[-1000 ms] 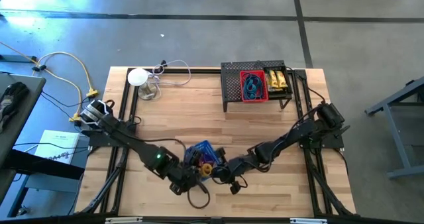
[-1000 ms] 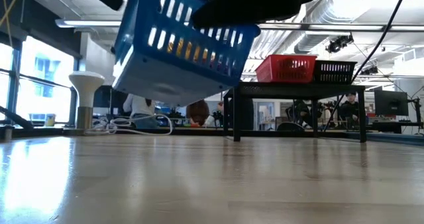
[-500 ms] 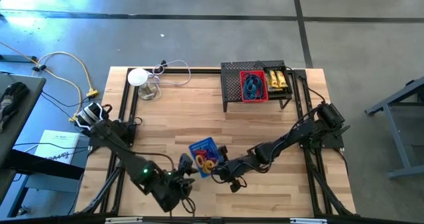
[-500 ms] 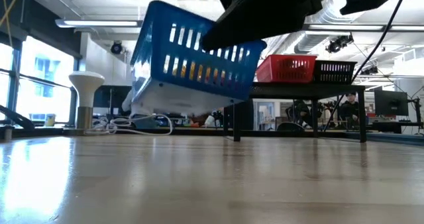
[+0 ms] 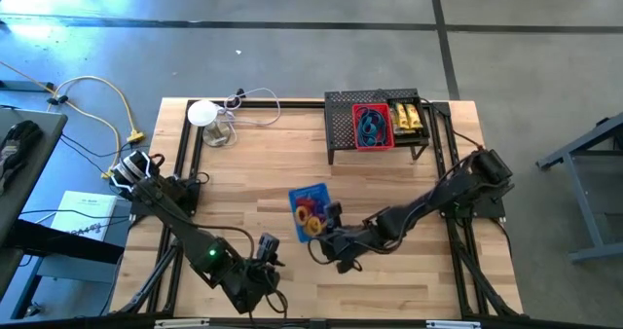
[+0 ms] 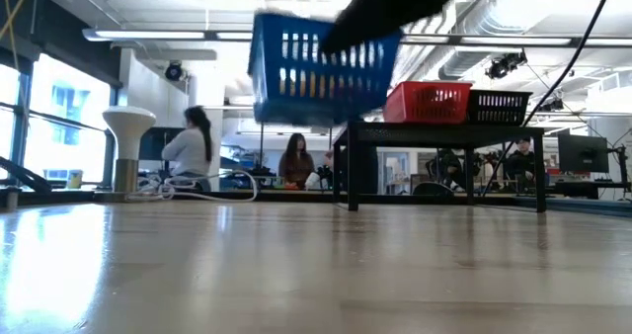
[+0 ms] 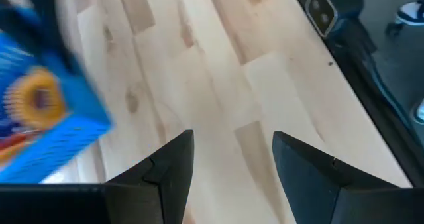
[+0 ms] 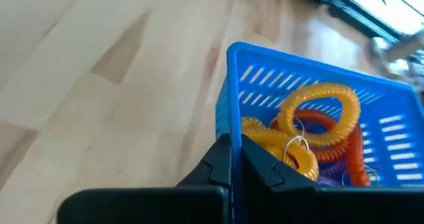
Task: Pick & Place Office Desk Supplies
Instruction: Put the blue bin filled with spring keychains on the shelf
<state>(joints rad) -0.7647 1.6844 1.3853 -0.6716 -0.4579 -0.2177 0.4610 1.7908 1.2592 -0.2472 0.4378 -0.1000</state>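
Coiled orange and purple rings (image 8: 317, 128) lie in a blue basket (image 5: 310, 210) carried clear of the desk (image 5: 389, 183) near its middle. The right tool (image 8: 233, 159) is pinched tight on the basket's near rim. At seven o'clock from the basket the left tool (image 7: 232, 161) hangs spread and empty over bare wood. Farther back, at one o'clock, a black mesh shelf (image 5: 341, 125) carries a red tray (image 5: 373, 127) with blue loops (image 5: 372, 125) and yellow tubes (image 5: 408, 117).
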